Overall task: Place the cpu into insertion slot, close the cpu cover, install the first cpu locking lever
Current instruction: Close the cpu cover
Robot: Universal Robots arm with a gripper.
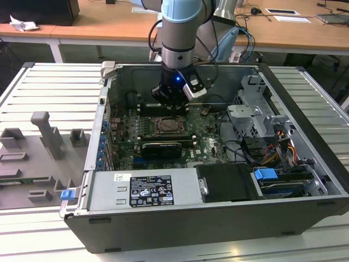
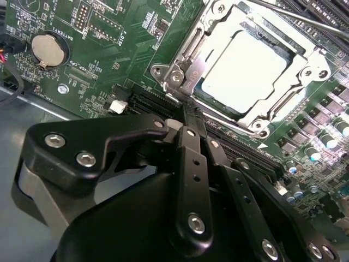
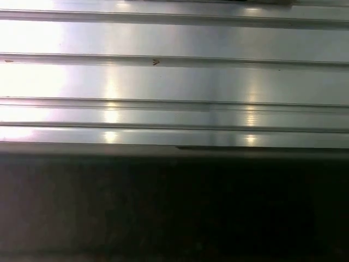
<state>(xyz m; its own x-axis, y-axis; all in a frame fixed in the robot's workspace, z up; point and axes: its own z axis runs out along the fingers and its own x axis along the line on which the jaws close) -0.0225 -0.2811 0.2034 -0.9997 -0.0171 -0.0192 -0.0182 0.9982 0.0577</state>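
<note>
Surface [image 1: 32, 87] of ribbed grey metal, carrying the open computer case [image 1: 305, 180], which is the landmark for all that follows. Inside the case lies the green motherboard [image 2: 109, 60], and my arm [image 1: 182, 33] descends into the case from above, over the socket at the board's middle. In the second wrist view the cpu cover [image 2: 180, 65], a silvery frame with a large central opening, lies flat over the socket, and the cpu [image 2: 242, 73] sits within that opening, its dull metal top level and seated in the slot. A thin lever rod [image 2: 294, 13] runs along the far edge of the cover. A round coin battery [image 2: 49, 49] sits on the board well apart from the socket.

My pincer [image 2: 188, 112] hangs just beside the near corner of the cover, its two black fingers drawn together with no gap visible between them, and I judge that it has hold of nothing.

Judged risks: the tips are close to the cover's corner and to the dark expansion slot [image 2: 150, 101] beside it, so a small sideways error could scrape the board. A lever pressed while the cover is not fully flat could strain the socket beneath.
</note>
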